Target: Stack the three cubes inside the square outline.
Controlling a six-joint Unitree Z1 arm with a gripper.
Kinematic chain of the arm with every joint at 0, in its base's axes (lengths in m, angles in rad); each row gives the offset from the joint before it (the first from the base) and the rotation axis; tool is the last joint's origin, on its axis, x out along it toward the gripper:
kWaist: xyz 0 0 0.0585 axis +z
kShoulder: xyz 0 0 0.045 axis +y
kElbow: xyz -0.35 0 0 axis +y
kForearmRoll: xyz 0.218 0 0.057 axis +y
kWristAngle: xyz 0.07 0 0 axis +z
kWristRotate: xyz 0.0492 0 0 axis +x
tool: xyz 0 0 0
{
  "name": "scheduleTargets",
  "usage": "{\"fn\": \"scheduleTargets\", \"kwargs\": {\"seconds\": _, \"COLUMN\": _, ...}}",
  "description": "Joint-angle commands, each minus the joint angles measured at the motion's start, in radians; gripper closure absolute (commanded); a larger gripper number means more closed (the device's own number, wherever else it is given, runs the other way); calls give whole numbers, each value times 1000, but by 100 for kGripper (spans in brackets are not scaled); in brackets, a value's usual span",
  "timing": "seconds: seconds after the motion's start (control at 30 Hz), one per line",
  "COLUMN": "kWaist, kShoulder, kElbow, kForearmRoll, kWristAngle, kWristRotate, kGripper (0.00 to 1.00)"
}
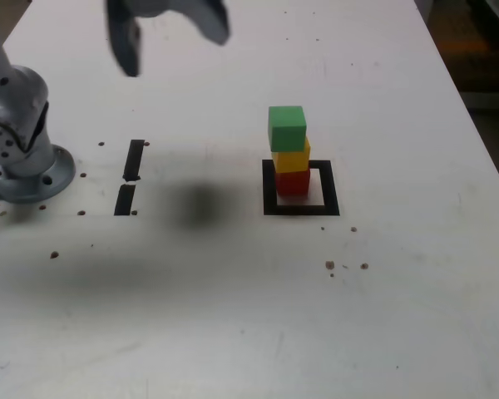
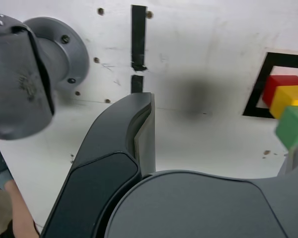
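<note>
Table (image 1: 399,316) bare around stack (image 1: 290,158).

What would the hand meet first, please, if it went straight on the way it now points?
Probably the bare white table between the two black tape strips and the cube stack. The hand is open, empty and raised; depth is unclear, but nothing appears to lie in its line.

The gripper (image 1: 170,37) hangs high above the surface, near the top edge of the exterior view and toward that view's left, blurred. Its jaws stand apart and nothing is between them. In the wrist view one dark finger (image 2: 141,129) shows clearly, with a pale inner pad; the other finger shows only as a small part at the picture's edge. The arm's grey base (image 1: 21,154) stands at the exterior view's left
</note>
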Motion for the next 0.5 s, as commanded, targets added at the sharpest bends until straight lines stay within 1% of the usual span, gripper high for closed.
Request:
{"fn": "scheduleTargets", "kwargs": {"seconds": 0.0, "kWaist": 2, "kShoulder": -9, "kElbow": 144, "kForearmRoll": -39, "kWristAngle": -2, "kWristRotate": 12, "kGripper": 0}}
{"fn": "scheduleTargets", "kwargs": {"seconds": 0.2, "kWaist": 3, "kShoulder": -43, "kElbow": 325, "kForearmRoll": -170, "kWristAngle": -8, "kWristRotate": 33, "kGripper": 0}}
{"fn": "scheduleTargets", "kwargs": {"seconds": 0.33, "kWaist": 3, "kShoulder": -38, "kElbow": 404, "kForearmRoll": -247, "kWristAngle": -26, "kWristRotate": 35, "kGripper": 0}}
{"fn": "scheduleTargets", "kwargs": {"seconds": 0.47, "kWaist": 3, "kShoulder": -39, "kElbow": 472, "kForearmRoll": -297, "kWristAngle": -37, "kWristRotate": 35, "kGripper": 0}}
